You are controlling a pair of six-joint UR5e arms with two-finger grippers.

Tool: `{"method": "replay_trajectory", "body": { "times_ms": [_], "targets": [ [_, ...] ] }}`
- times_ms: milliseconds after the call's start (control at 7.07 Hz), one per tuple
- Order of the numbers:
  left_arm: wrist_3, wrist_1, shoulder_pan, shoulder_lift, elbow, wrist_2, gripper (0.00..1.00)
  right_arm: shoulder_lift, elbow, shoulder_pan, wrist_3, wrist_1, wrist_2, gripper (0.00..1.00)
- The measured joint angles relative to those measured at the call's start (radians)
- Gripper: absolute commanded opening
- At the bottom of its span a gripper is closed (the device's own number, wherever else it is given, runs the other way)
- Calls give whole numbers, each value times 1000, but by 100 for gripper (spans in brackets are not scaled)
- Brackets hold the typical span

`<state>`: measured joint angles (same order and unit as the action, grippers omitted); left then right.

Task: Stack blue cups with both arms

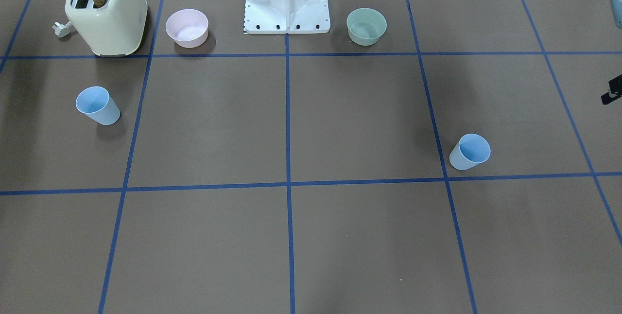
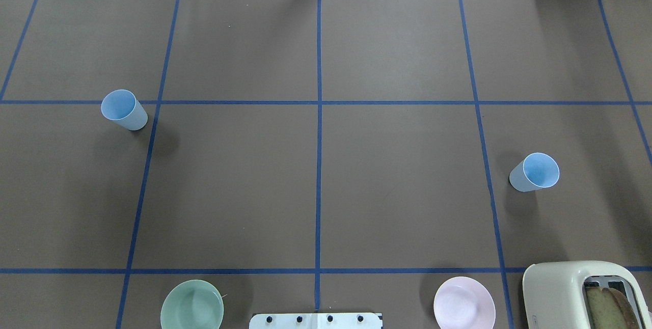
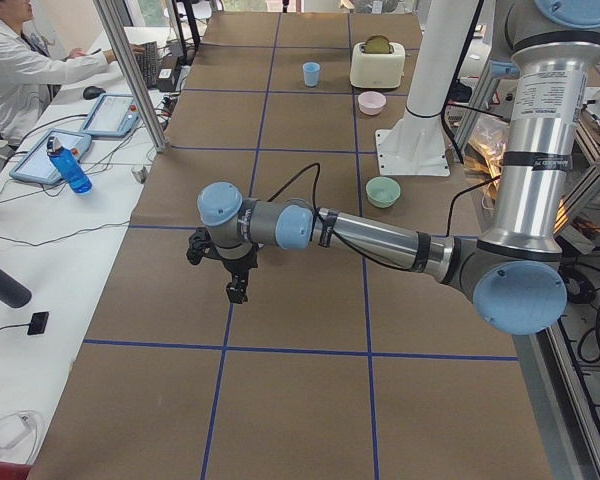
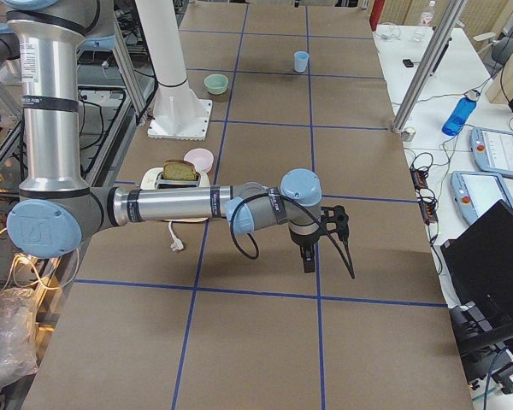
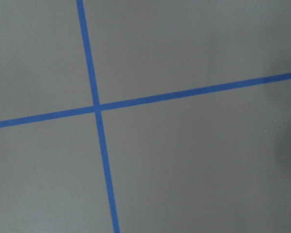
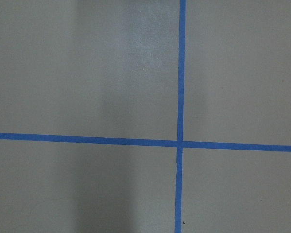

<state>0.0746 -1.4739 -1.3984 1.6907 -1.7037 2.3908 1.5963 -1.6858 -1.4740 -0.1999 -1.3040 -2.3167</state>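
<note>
Two pale-blue cups stand upright and far apart on the brown table. One cup [image 2: 124,109] [image 1: 470,151] is on my left side, the other cup [image 2: 534,171] [image 1: 97,105] on my right side. My left gripper [image 3: 237,292] shows in the exterior left view and slightly at the front view's right edge, pointing down above the table. My right gripper [image 4: 309,260] shows only in the exterior right view, also pointing down. I cannot tell whether either is open or shut. Both wrist views show only bare table and blue tape.
A cream toaster [image 2: 586,293] with bread stands near my right side, beside a pink bowl [image 2: 464,303]. A green bowl [image 2: 192,305] sits left of the white base post [image 1: 286,0]. An operator [image 3: 20,70] sits at a side desk.
</note>
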Motion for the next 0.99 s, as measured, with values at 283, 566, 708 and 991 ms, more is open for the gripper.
{"method": "replay_trajectory", "body": {
  "times_ms": [283,566,708,991],
  "targets": [
    [138,-13,111,92,9,-3,94,5,-14,47,-9,30,-21,100],
    [226,-71,187,139,38,-7,94,42,-58,67,-10,62,-75,100],
    [247,-105,203,158,69,-8,94,68,-72,75,-12,96,-89,100],
    [330,-177,248,193,126,-8,92,114,-115,134,-82,166,-106,100]
  ]
}}
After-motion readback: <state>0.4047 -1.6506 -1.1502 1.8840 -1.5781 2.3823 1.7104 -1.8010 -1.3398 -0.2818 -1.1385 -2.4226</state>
